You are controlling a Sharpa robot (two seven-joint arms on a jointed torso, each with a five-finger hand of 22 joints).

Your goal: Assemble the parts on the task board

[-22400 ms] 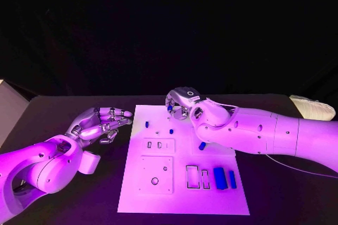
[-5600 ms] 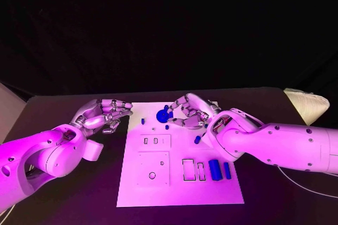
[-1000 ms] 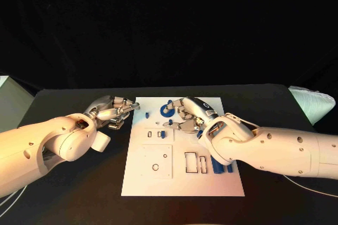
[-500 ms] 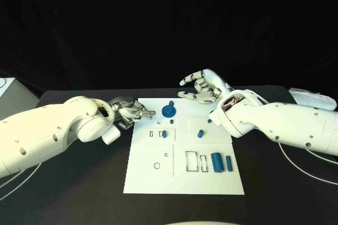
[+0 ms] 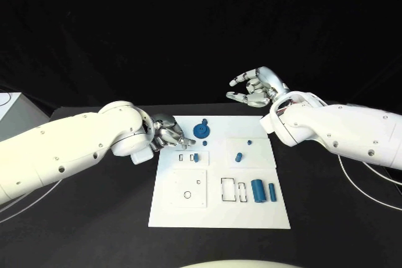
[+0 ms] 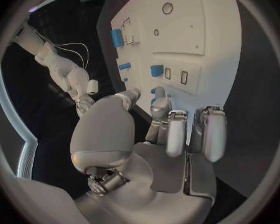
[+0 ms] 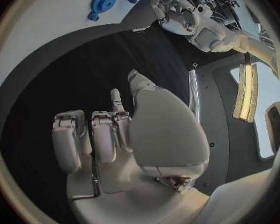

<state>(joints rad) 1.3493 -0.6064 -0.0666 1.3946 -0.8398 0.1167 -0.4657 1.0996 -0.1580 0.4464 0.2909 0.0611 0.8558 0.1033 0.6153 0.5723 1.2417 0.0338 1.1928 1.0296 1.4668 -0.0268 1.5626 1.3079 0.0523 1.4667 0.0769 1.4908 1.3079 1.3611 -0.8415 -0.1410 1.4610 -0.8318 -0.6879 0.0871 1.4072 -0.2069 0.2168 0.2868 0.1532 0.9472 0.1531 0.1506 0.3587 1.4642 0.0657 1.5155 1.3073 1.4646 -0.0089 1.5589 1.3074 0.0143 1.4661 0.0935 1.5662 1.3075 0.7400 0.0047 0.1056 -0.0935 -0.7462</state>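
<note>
Black tabletop (image 5: 100, 221) carries the white task board (image 5: 219, 210); next, a small blue block (image 5: 205, 143) needs seating in a slot of the small white plate. Left hand (image 5: 170, 134) hovers there with fingers curled, empty; right hand (image 5: 258, 86) is raised, curled, empty.

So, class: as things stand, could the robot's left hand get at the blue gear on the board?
Probably yes. The left hand sits at the task board's left edge, right beside the blue gear, with nothing between them; the right hand is raised clear behind the board.

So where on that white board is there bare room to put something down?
The task board's near strip, below the square plate and the blue cylinders, is bare. The far end is crowded: the blue gear, small pegs, and the left robot hand.
</note>
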